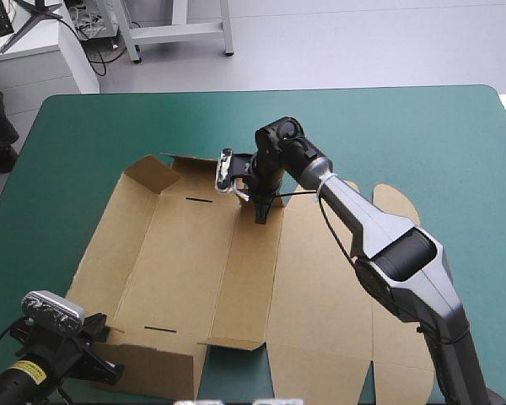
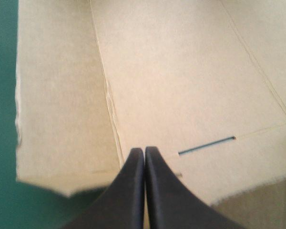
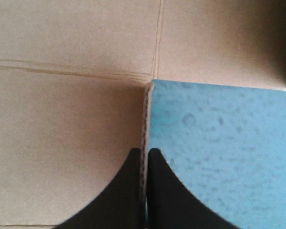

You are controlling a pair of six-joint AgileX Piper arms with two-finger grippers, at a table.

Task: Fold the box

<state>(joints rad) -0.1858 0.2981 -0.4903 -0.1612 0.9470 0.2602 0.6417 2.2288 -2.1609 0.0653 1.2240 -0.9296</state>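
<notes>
Brown cut board: logged the box [image 1: 185, 270] as a sheet opened nearly flat on the teal-green desk [image 1: 422, 135], left of centre. Found only the far-left flap [image 1: 148, 175] and a near wall [image 1: 156, 367] standing up; no tray yet. Judged the work early, with most creases unbent.

Traced the right arm [image 1: 388, 245] reaching over the sheet from the right, wrist bent steeply down at the far end of the middle panel. Saw its black fingers [image 3: 128, 191] all but together, a cut edge of board pinched between them, bare desk just beside that edge. Put the right jaws down as clamped on the box.

Placed the left arm [image 1: 34, 367] low at the near-left corner, aimed along the sheet toward a slot [image 2: 206, 145]. Saw its fingers [image 2: 128, 191] pressed to a point over a crease. Noted the left jaws as closed; could not make out any board between them.

Reckoned the next move calls for swinging the pinched edge up about its crease, slowly, while bracing the sheet on the left against sliding.
</notes>
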